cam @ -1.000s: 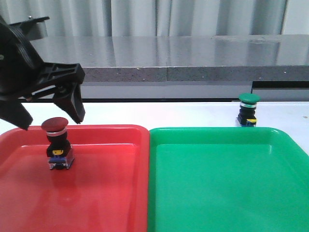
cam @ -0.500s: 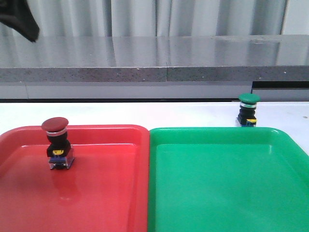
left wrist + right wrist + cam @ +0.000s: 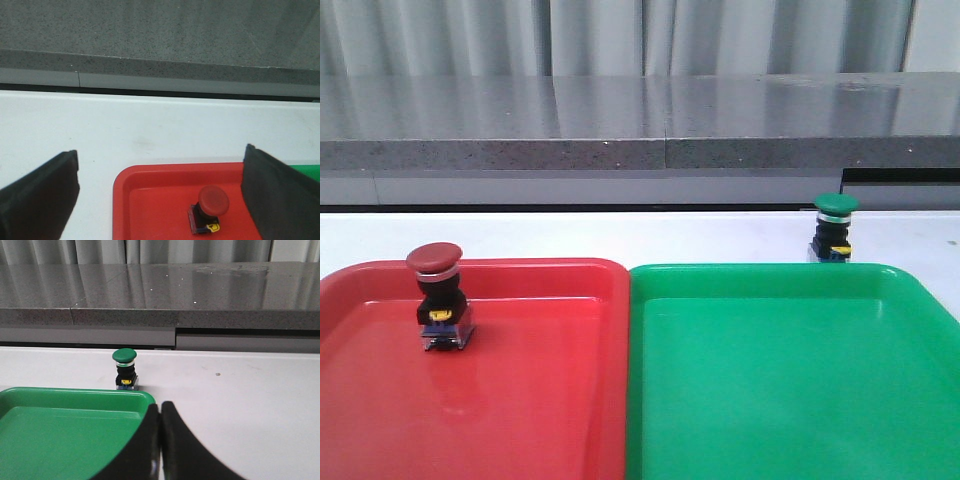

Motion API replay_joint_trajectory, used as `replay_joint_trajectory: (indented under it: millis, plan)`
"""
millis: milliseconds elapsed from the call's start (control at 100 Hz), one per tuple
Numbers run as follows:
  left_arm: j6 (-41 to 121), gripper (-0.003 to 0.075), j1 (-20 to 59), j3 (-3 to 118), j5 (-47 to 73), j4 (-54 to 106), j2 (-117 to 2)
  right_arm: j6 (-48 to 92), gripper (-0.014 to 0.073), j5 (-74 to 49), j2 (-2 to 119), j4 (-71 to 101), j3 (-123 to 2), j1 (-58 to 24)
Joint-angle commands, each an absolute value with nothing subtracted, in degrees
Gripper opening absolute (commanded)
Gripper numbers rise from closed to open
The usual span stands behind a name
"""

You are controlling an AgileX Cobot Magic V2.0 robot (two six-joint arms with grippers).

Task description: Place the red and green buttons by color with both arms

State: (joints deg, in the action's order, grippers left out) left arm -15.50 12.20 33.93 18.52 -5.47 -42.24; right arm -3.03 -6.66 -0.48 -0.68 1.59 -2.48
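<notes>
Buttons sit apart: the red button [image 3: 440, 298] stands upright inside the red tray [image 3: 540, 400], near its far left corner, while the green button [image 3: 835, 228] stands upright on the white table [image 3: 620, 235] just beyond the far rim of the green tray [image 3: 790, 390]. The left gripper [image 3: 160, 200] is spread wide and empty above the red button; the right gripper [image 3: 160, 440] appears pressed closed, holding nothing.

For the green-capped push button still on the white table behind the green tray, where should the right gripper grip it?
Probably the black body under the green-capped push button, fingers closing from either side, coming down from above. It stands upright, apart from the green plastic tray; the wide cap overhangs. The right gripper is shut and must open first.
</notes>
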Motion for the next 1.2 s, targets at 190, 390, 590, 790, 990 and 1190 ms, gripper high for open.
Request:
replay_joint_trajectory:
  millis: [190, 390, 590, 790, 990, 1190]
  plan:
    - [-16.03, 0.0612, 11.98, 27.85, 14.97, -6.01, -30.13, -2.64, -0.0110, -2.14, -1.81, -0.63, 0.72, -1.99]
    - [-16.03, 0.0462, 11.98, 27.25, 16.82, -7.80, -28.35, -2.64, -0.0110, -2.14, -1.81, -0.63, 0.72, -1.99]
    - [-16.03, 0.0154, 11.98, 27.25, 16.82, -8.21, -28.35, -2.64, -0.0110, -2.14, -1.81, -0.63, 0.72, -1.99]
    - [-16.03, -0.0019, 11.98, 27.25, 16.82, -8.21, -28.35, -2.64, -0.0110, -2.14, -1.81, -0.63, 0.72, -1.99]
    - [-16.03, -0.0019, 11.98, 27.25, 16.91, -8.21, -28.35, -2.64, -0.0110, -2.14, -1.81, -0.63, 0.72, -1.99]
    - [-16.03, -0.0019, 11.98, 27.25, 16.91, -8.21, -28.35, -2.64, -0.0110, -2.14, -1.81, -0.63, 0.72, -1.99]
